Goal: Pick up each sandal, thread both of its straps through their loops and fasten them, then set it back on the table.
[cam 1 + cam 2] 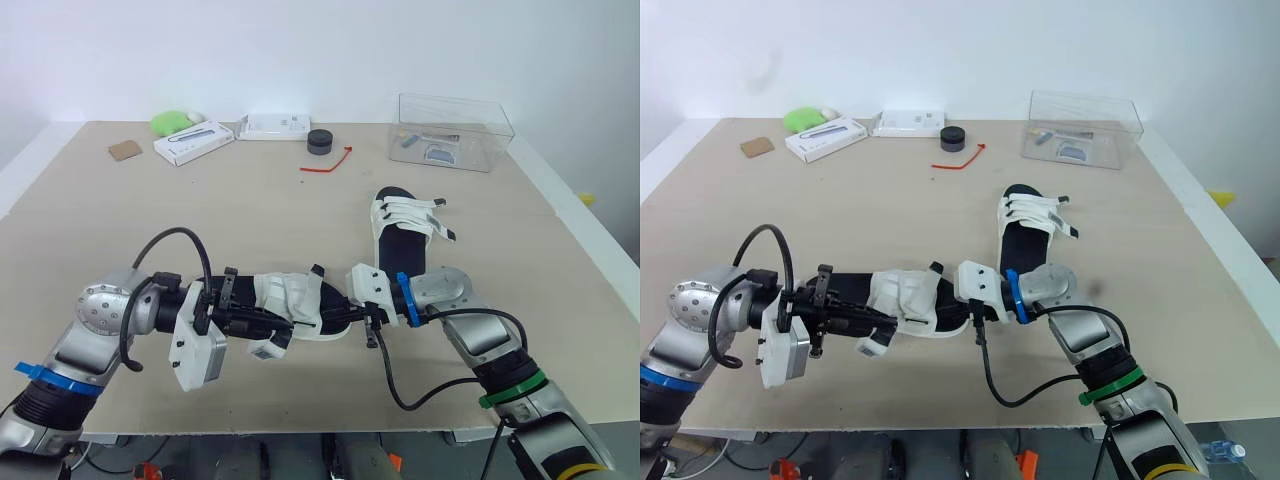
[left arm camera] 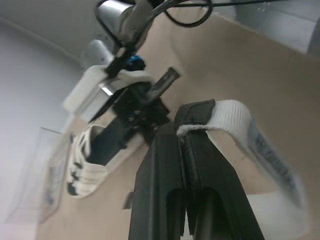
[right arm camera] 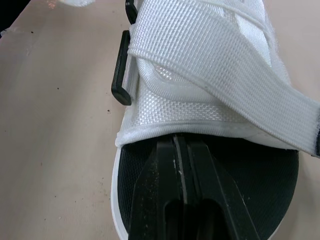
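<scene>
A: Where is the sandal sitting?

B: Near the table's front edge, between both claws. The left claw is pinching its white strap tight. The strap's grey printing is blurring beyond reading.

A: And the right claw?

B: Its fingers are pressing together, nothing between them, tips resting on the black footbed under the white upper.

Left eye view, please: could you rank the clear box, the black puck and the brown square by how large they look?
1. the clear box, plainly the largest.
2. the brown square and the black puck look about alike, so I would not rank them.
</scene>
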Robot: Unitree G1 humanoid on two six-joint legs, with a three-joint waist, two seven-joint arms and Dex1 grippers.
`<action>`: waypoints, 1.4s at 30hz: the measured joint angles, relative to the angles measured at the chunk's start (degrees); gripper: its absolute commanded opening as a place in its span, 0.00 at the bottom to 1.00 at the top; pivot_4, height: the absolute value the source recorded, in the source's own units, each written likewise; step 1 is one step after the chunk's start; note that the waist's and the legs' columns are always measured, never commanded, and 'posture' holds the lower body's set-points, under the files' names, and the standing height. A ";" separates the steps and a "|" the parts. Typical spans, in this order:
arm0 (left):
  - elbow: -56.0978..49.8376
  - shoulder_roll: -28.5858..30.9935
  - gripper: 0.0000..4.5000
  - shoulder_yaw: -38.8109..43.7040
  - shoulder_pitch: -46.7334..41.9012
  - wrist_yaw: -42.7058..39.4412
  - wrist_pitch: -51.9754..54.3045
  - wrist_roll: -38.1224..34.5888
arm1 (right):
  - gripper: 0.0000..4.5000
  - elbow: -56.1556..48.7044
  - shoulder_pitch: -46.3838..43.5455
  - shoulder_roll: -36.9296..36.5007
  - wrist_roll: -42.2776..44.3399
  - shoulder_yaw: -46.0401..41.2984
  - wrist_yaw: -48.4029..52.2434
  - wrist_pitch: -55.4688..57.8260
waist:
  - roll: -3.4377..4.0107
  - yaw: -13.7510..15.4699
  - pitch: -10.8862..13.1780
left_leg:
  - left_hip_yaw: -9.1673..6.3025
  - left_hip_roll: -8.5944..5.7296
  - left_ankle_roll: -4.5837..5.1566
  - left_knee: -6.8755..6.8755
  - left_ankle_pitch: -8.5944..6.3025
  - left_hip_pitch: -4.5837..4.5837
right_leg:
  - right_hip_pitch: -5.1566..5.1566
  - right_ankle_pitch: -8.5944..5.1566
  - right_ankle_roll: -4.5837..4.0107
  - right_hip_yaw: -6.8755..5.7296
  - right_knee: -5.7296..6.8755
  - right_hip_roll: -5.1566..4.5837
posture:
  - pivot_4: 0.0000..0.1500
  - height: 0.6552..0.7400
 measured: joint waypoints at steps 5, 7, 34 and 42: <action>-3.34 0.88 0.65 0.05 6.26 1.17 0.11 0.10 | 0.00 0.45 -0.06 0.00 -0.03 0.00 0.14 -0.37 | 0.00 0.20 0.00 | 0.01 0.12 0.01 -0.02 0.01 0.03 | 0.02 0.01 0.01 -0.02 0.00 -0.01 | 1.00 1.00; -4.20 1.10 0.79 0.17 6.62 1.95 0.72 0.11 | 0.00 0.87 -0.17 0.17 -0.05 0.00 0.15 -0.46 | 0.00 0.22 0.00 | 0.02 0.11 0.04 -0.02 0.03 0.08 | 0.06 0.02 0.02 -0.02 0.00 -0.01 | 1.00 1.00; -12.65 18.06 0.99 18.62 24.89 12.70 83.09 -44.31 | 0.00 3.59 -1.74 1.22 -0.24 0.30 1.82 -2.54 | -0.02 0.10 0.10 | 0.02 0.24 -0.06 -0.43 -0.01 0.39 | 0.05 -0.46 -0.68 -0.12 0.04 0.16 | 1.00 1.00; -13.99 9.59 0.99 11.01 17.71 17.47 88.47 -43.91 | 0.00 3.71 -1.79 1.16 -0.60 0.28 1.74 -2.63 | -0.07 0.19 0.09 | 0.01 0.21 -0.12 -0.40 0.02 0.53 | 0.18 -0.37 -0.61 -0.03 0.08 0.21 | 1.00 1.00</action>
